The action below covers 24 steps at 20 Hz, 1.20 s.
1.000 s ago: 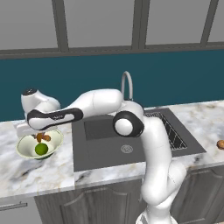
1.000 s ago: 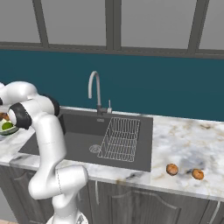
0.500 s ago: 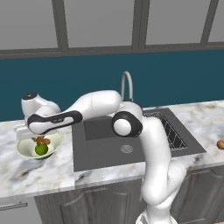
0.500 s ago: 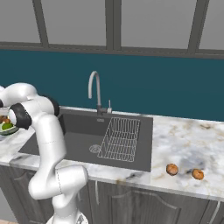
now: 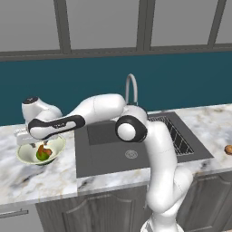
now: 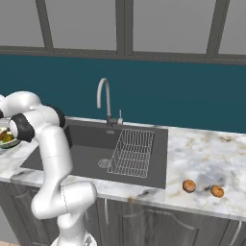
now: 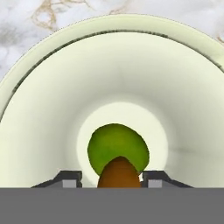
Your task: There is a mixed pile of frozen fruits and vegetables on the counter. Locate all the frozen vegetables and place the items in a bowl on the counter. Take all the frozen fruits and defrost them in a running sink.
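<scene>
The pale cream-green bowl (image 5: 26,158) (image 7: 52,109) stands on the marble counter (image 5: 36,181), left of the sink (image 5: 136,140). In it lies the green ball (image 5: 41,156) (image 7: 116,142), with the brown-orange mushroom piece (image 5: 44,148) (image 7: 119,173) resting against it. My gripper (image 5: 38,142) (image 7: 111,179) hangs just over the bowl, open, and its fingertips (image 7: 70,177) stand a little off the mushroom piece on both sides. Two round orange fruits (image 6: 189,185) (image 6: 217,191) lie on the counter right of the sink. The bowl (image 6: 6,139) peeks in at the left edge of the right base view.
A curved silver faucet (image 6: 103,96) rises behind the dark basin, and a wire rack (image 6: 132,149) fills the basin's right half. A round drain (image 5: 131,154) sits in its floor. My arm stretches from the base across the sink's left side.
The jaws have parted from the brown-orange mushroom piece, which now rests in the bowl beside the green ball. The hand has sunk slightly toward the bowl.
</scene>
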### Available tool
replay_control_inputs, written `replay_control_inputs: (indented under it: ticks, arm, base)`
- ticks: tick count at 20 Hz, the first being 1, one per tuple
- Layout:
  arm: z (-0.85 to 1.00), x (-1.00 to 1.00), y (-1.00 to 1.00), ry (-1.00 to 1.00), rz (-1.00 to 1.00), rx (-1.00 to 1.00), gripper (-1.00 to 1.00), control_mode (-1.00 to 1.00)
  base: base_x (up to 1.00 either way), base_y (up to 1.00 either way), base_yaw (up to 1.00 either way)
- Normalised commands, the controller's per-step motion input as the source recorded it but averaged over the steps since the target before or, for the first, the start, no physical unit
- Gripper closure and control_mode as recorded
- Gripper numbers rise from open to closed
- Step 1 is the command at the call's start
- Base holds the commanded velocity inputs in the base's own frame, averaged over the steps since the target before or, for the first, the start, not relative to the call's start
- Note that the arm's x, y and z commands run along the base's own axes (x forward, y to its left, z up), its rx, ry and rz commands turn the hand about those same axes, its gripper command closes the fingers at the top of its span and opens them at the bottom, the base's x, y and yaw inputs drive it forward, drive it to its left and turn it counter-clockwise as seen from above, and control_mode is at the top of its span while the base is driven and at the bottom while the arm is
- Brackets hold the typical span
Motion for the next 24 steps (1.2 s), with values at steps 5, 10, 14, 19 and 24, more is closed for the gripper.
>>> replay_control_inputs:
  ticks: [5, 10, 14, 19, 24]
  arm:
    - [0.02, -0.03, 0.00, -0.06, -0.01, 0.00, -1.00, -1.00]
    - [0.32, -0.13, -0.07, -0.18, -0.03, -0.05, -1.00, -1.00]
    - [0.45, -0.20, -0.29, -0.13, -0.04, -0.06, -1.00, -1.00]
    - [0.41, -0.23, -0.45, -0.04, -0.05, -0.04, -1.00, -1.00]
    - [0.23, -0.28, -0.54, 0.00, -0.06, -0.03, -1.00, -1.00]
  base:
    - [0.00, 0.00, 0.00]
    - [0.00, 0.00, 0.00]
    - [0.00, 0.00, 0.00]
    - [0.00, 0.00, 0.00]
    - [0.00, 0.00, 0.00]
